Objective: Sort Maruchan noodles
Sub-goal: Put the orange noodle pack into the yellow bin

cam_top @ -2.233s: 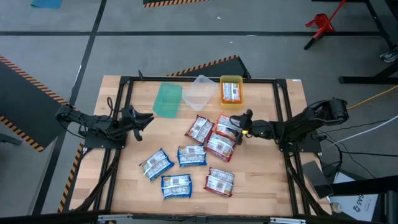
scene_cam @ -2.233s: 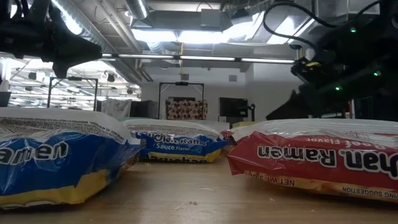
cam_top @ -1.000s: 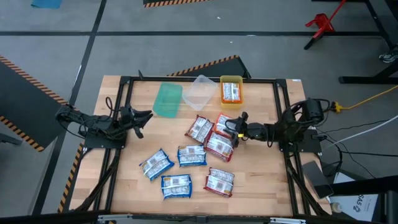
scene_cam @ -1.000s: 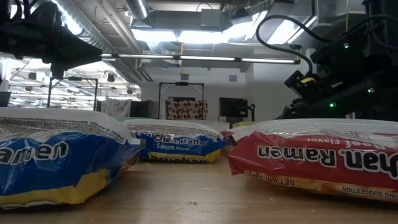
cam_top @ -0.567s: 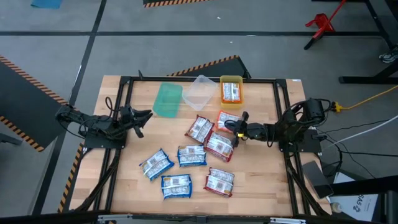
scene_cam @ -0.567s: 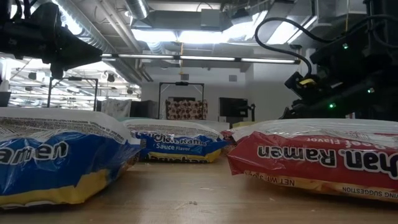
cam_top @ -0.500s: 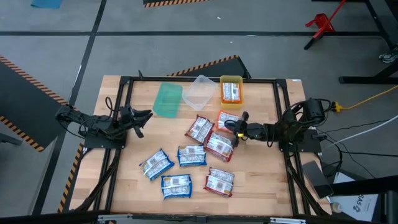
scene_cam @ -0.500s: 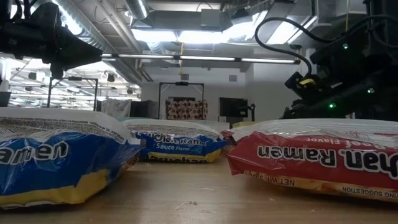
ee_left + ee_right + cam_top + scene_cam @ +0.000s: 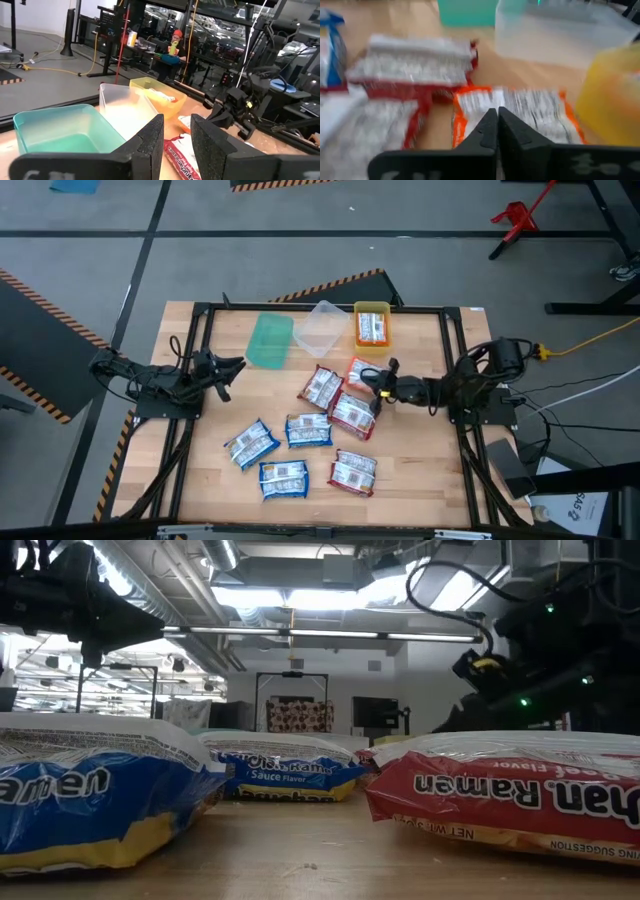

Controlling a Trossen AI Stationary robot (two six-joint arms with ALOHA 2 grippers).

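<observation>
Several Maruchan noodle packets lie flat on the wooden table: blue ones (image 9: 250, 445) (image 9: 308, 430) (image 9: 284, 478), red ones (image 9: 322, 387) (image 9: 352, 415) (image 9: 353, 472) and an orange one (image 9: 360, 370). My right gripper (image 9: 378, 385) is at the orange packet's right edge, fingers shut. In the right wrist view the shut gripper (image 9: 496, 117) stands over the orange packet (image 9: 520, 112). My left gripper (image 9: 235, 367) waits open at the table's left side, also seen in its wrist view (image 9: 177, 135). My right gripper is shut by the orange packet's edge (image 9: 495, 102) on the table's right side, with nothing between its two fingers. It comes from the table's right, slanting slightly down. The packet lies about flat, its far part on the table beside a red packet (image 9: 415, 65).
A green bin (image 9: 270, 340), a clear bin (image 9: 320, 328) and a yellow bin (image 9: 372, 308) holding an orange packet stand in a row at the far edge. A black frame (image 9: 455, 360) runs round the table. Bare wood lies at the near right corner.
My right gripper has shut its fingers at the orange packet's right edge. My left arm has kept still and the other packets lie where they were.
</observation>
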